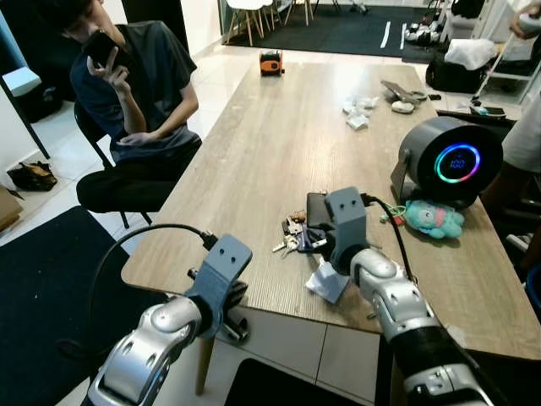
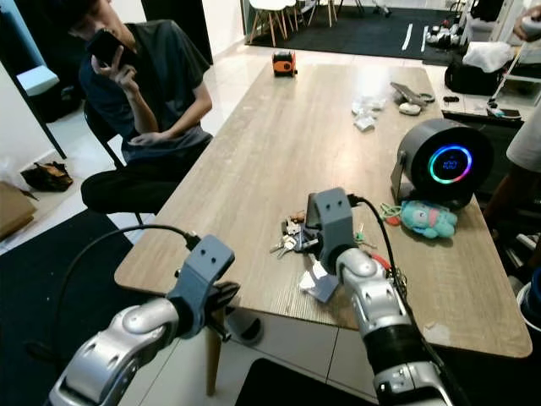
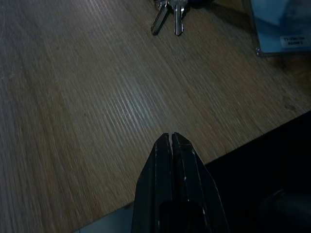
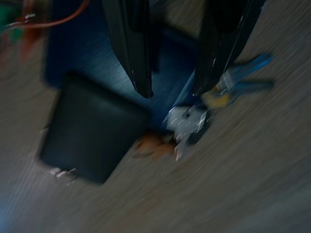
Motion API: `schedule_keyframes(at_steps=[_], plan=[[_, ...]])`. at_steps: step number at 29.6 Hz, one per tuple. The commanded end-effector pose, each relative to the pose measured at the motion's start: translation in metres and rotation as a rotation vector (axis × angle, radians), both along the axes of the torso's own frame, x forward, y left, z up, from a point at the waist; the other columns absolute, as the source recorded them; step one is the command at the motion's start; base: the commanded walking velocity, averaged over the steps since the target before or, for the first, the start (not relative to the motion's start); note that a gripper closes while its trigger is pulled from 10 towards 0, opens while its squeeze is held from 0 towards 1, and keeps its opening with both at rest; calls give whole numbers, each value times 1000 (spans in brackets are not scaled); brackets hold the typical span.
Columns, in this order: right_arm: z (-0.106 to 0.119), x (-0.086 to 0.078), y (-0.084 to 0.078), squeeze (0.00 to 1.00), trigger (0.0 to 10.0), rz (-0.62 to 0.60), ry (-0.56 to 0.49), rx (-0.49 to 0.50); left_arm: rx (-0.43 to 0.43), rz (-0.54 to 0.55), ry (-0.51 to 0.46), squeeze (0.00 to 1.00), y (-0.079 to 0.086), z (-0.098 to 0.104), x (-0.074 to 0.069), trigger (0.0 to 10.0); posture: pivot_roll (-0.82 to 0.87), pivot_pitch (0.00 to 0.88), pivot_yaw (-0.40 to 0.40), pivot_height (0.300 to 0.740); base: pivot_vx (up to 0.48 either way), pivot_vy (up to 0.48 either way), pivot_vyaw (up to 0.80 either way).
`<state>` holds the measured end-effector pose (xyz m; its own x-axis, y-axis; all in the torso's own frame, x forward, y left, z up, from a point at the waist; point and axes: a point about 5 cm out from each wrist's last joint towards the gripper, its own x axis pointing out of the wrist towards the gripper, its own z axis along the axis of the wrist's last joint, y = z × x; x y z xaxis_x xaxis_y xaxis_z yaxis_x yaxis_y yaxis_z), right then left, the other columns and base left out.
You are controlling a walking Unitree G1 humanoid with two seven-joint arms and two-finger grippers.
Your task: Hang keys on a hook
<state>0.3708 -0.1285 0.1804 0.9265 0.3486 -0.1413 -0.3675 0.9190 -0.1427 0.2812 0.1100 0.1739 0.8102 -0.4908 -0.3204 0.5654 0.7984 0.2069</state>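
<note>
**Right wrist view decides it: keys lie just past our open right fingers**

Left eye view: we see the bunch of silver and blue keys (image 1: pixel 292 234) lying on the long pale wooden table (image 1: pixel 279 135), near its front edge. Our right gripper (image 1: pixel 317 241) is down among them, its grey wrist block just to the right of the bunch, with a dark flat wallet-like case (image 1: pixel 314 207) just behind. Our left gripper (image 1: pixel 241 296) hangs off the table's front edge, near but apart from the keys. A person in a dark shirt (image 1: pixel 139 80) sits at the table's left side. We make out no hook.

Right eye view: same layout. The keys fan leftward from beside the right wrist, blades pointing toward our left arm. A round black speaker with a glowing ring (image 2: pixel 444 161) and a teal plush toy (image 2: pixel 427 218) sit to the right, well clear.

Left wrist view: the two black fingers are pressed together, holding nothing, over bare wood. Two silver key blades lie ahead, well apart from the tips.

Right wrist view: blurred, but the fingers (image 4: pixel 131 43) stand spread, with the key ring cluster just beyond the tips and the blue keys trailing off past one of them. We judge the right arm is much the nearer, and it needs to advance a little so the ring sits between the jaws.
</note>
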Motion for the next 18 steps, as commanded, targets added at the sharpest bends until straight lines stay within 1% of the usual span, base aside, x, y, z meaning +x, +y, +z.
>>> schedule_keyframes(at_steps=[1, 5, 10, 18], plan=[[-9, -3, 7, 0, 10000, 40, -2, -26, -3, 15, 8, 0, 2, -2, -3, 10000, 91, 197, 33, 740, 0, 0, 0], [-9, -7, 16, 0, 10000, 75, -45, -52, -4, 11, 8, 0, 1, -1, -1, 10000, 84, 197, 38, 740, 0, 0, 0], [-5, -3, 13, 0, 10000, 46, -79, -69, -7, 3, 6, 0, -2, 0, 0, 10000, 79, 198, 42, 740, 0, 0, 0], [-9, 3, 15, 0, 10000, 38, -55, -59, -6, -1, 7, 0, -2, 1, 0, 10000, 90, 213, 45, 740, 0, 0, 0]])
